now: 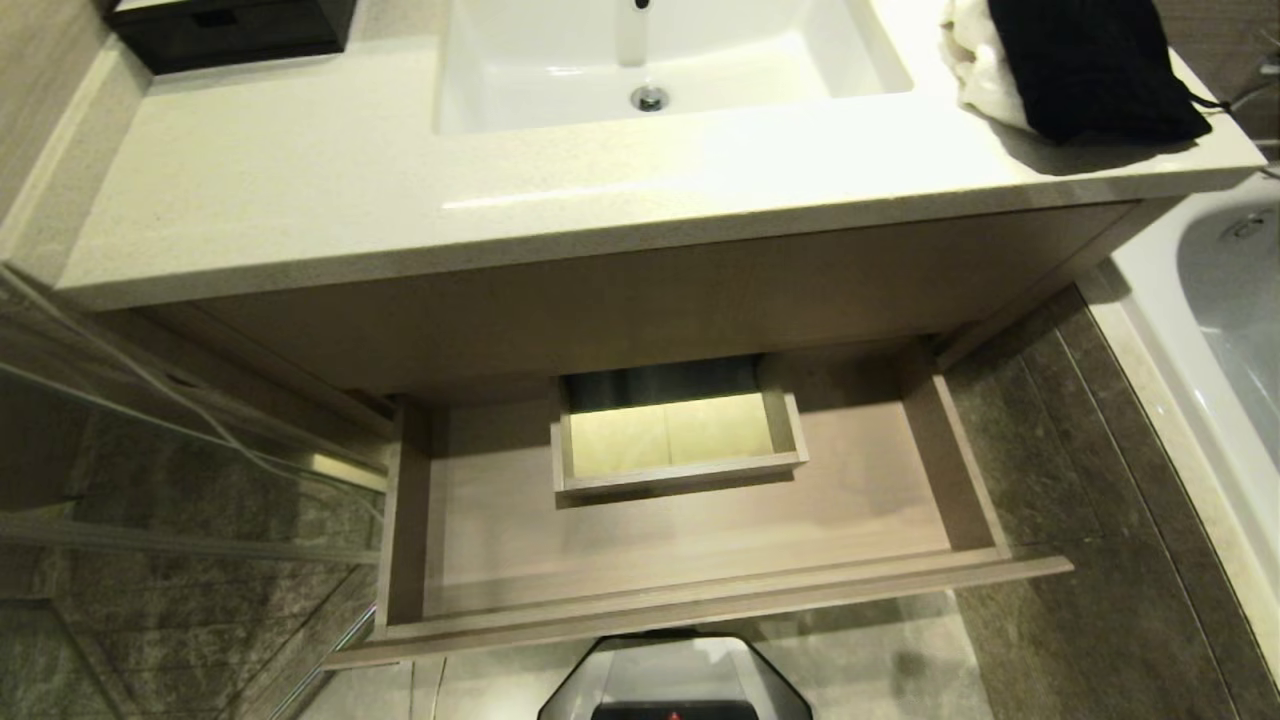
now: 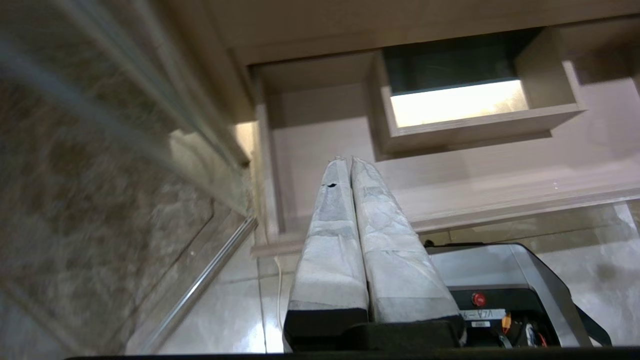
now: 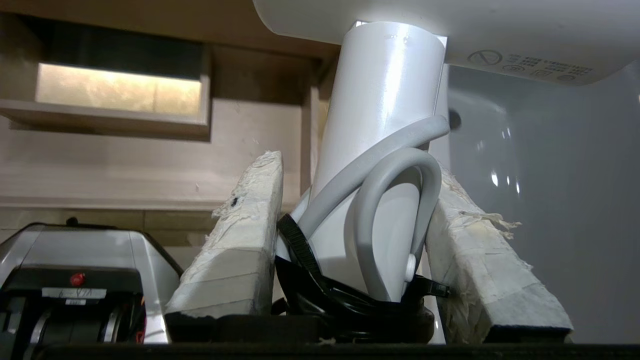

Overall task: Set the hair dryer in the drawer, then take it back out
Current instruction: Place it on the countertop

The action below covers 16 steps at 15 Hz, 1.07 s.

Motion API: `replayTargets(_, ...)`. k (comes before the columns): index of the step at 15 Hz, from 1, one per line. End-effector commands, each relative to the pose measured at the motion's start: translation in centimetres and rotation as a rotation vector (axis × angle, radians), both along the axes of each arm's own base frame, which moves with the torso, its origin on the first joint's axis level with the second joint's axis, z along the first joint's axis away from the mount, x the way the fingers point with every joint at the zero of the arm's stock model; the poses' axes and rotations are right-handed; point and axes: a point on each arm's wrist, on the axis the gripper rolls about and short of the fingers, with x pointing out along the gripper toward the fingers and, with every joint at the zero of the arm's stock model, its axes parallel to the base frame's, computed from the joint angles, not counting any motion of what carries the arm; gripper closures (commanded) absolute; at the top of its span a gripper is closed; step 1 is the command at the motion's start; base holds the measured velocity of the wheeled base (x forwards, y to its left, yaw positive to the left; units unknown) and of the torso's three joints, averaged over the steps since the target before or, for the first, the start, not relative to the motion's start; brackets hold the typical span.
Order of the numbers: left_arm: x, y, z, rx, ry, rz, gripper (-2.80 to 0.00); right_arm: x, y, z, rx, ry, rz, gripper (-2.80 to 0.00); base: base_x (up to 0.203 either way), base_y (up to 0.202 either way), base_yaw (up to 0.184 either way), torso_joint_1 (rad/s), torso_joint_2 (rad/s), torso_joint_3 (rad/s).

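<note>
The left gripper (image 2: 350, 161) has its two taped fingers (image 2: 330, 240) pressed together along their whole length, with nothing between them. It hangs above the front left corner of the drawer (image 2: 320, 130). The right gripper (image 3: 357, 165) stands near the front of the same drawer, toward its right end. Its taped fingers (image 3: 240, 240) are apart and clamp the handle of the hair dryer (image 3: 385, 90) from both sides. No arm shows in the head view.

White sink basin (image 1: 560, 80) with drain (image 1: 649, 98) is set in the tabletop (image 1: 300, 190). Black cloth (image 1: 1090, 65) over white towel (image 1: 985, 70) lies far right. Bathtub (image 1: 1215, 330) stands right.
</note>
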Motion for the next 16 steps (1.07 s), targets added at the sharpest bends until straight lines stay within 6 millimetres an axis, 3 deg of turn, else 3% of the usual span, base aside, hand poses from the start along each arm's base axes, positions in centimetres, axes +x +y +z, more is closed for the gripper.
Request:
replayTargets(1,0.01,0.0,-0.04,0.0,0.001,0.0,0.0,0.1,0.01,-0.19,-0.001,0.008,-0.001,0.0,-0.001,-0.008,0.167,0.002,0.01,-0.002)
replayTargets(16,0.0,0.0,0.01,0.0,-0.001,0.002,0.0,0.1,0.0,-0.65,0.002,0.015,0.0,0.0,0.0,-0.011,0.168,0.003,0.0,0.001)
